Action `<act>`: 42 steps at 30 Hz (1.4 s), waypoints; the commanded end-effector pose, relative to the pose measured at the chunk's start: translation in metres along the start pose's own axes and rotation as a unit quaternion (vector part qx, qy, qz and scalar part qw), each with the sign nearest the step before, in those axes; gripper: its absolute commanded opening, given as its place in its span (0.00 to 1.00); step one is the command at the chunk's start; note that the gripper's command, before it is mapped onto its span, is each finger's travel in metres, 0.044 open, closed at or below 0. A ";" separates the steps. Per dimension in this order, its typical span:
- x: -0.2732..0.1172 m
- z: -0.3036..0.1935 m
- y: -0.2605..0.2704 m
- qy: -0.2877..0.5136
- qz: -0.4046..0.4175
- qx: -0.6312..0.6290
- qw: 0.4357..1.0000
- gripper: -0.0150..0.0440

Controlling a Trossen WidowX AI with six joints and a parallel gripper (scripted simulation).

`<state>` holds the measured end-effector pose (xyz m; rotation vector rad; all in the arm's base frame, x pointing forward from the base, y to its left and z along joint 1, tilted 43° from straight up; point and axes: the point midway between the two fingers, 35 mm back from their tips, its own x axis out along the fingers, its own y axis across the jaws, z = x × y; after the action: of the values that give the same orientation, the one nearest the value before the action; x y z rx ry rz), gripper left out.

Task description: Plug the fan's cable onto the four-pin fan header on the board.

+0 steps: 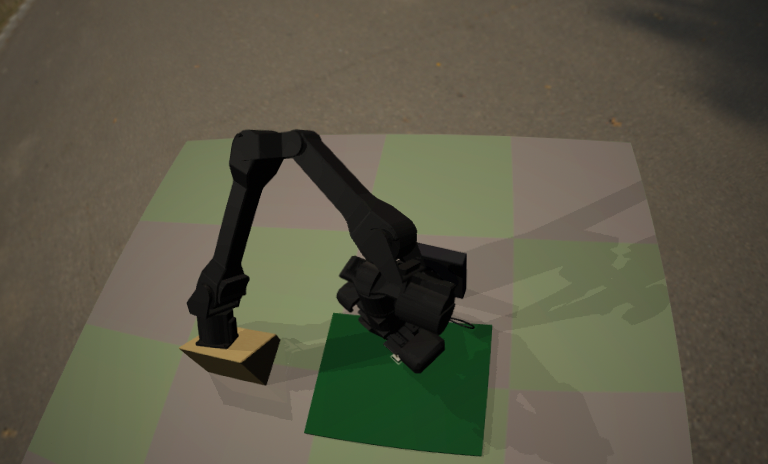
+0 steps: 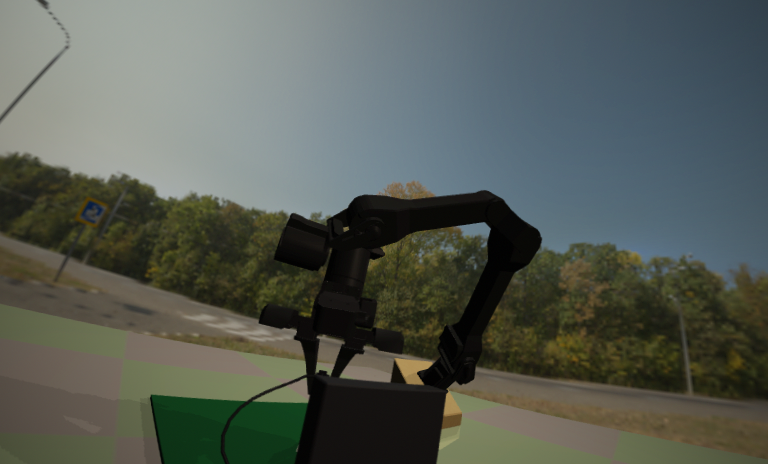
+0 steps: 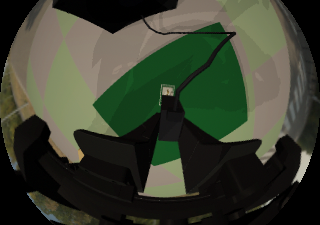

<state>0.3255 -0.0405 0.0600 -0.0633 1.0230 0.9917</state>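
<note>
My gripper (image 3: 168, 117) is shut on the fan cable's black plug (image 3: 171, 127), seen between the fingertips in the wrist view. The white header (image 3: 170, 88) (image 1: 396, 358) stands on the green board (image 3: 135, 97) (image 1: 368, 408) (image 2: 192, 431). In the wrist view the plug's far end overlaps the header's near part, hiding some of its pins; whether they touch cannot be told. The black cable (image 3: 207, 66) (image 1: 463, 323) (image 2: 257, 395) runs from the plug to the fan (image 3: 115, 5) (image 1: 447, 258) (image 2: 373, 422). The fan hides the fingertips in the exterior view; the hand hides them in the top view.
The fan stands upright behind the board, close to my hand in the top view. The cable loops beyond the board's far edge. My arm's base sits on a tan block (image 1: 226, 366) (image 2: 451, 417) beside the board. A checkered table top (image 1: 594, 346) lies under everything.
</note>
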 end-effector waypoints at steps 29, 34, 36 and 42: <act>0.023 0.000 0.002 -0.001 0.002 0.003 1.000 0.25; 0.023 0.001 0.001 -0.001 0.002 0.001 1.000 0.25; 0.023 0.001 0.000 -0.001 0.002 0.000 1.000 0.25; 0.023 0.001 0.000 -0.001 0.002 0.000 1.000 0.25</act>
<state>0.3286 -0.0251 0.0429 -0.0624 1.0268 0.9936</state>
